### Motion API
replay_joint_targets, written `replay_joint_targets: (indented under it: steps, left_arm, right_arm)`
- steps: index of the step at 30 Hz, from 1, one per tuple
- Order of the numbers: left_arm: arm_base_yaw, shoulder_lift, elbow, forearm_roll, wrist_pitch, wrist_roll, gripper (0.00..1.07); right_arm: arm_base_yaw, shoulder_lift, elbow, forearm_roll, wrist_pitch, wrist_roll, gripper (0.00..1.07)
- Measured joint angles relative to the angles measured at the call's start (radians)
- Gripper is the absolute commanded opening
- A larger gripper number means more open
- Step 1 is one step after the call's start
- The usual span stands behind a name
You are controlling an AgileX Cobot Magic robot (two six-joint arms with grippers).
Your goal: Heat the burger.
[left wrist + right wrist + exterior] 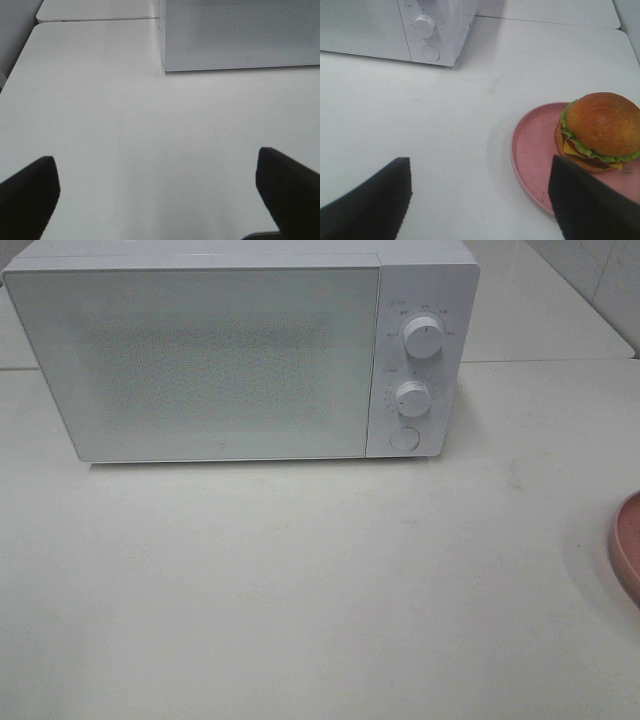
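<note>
Burger on pink plate

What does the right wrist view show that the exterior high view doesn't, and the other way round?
Only the right wrist view shows the small round golden-bun burger, sitting on its plate, and the open right gripper. Only the exterior high view shows the white microwave's whole closed door and upper dial. Both show the microwave's lower dial, round button, white table and pink round plate.
</note>
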Motion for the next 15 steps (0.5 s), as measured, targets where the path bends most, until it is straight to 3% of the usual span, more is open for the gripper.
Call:
replay_joint_targets:
  steps: [15]
  left_arm:
    - [0.0, 0.0, 0.0, 0.0, 0.0, 0.0, 1.0]
  right_arm:
    - [0.0, 0.0, 0.0, 0.0, 0.0, 0.0, 0.75]
